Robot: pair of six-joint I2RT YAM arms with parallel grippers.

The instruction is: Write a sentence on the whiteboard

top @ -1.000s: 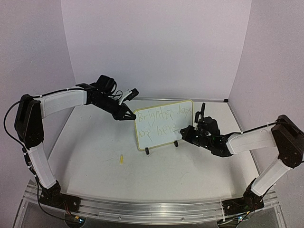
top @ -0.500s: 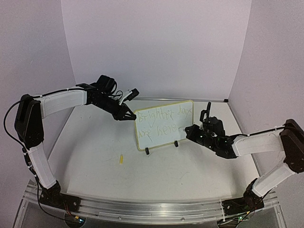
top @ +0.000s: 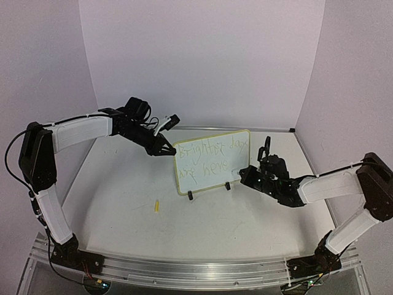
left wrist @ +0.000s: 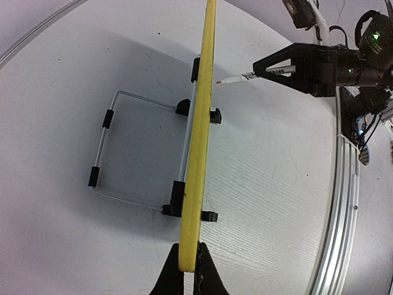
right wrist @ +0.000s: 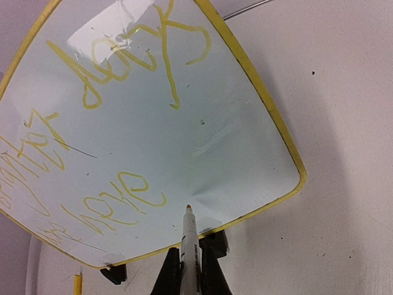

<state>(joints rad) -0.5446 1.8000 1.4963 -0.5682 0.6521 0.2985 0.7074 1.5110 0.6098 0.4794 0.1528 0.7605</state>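
The whiteboard (top: pixel 241 161) stands upright on its two black clip feet near the middle of the table. My left gripper (top: pixel 166 149) is shut on its left edge. In the left wrist view the yellow rim (left wrist: pixel 199 141) shows edge-on between the jaws of that left gripper (left wrist: pixel 189 270). The sentence (right wrist: pixel 123 61), in yellow, reads "Brighter days are here" over two lines. My right gripper (right wrist: pixel 189 273) is shut on a white marker (right wrist: pixel 189 243). The marker tip sits at the board's face just right of "here", near the lower right corner. Whether it touches I cannot tell.
A small yellow marker cap (top: pixel 156 206) lies on the table in front of the board, to its left. A wire stand (left wrist: pixel 107 153) reaches back behind the board. An aluminium rail (top: pixel 196 270) runs along the near edge. Walls close in the back and both sides.
My right gripper with the marker drew slightly away to the right, then came back to the board's lower right. The left arm and the board have stayed still.
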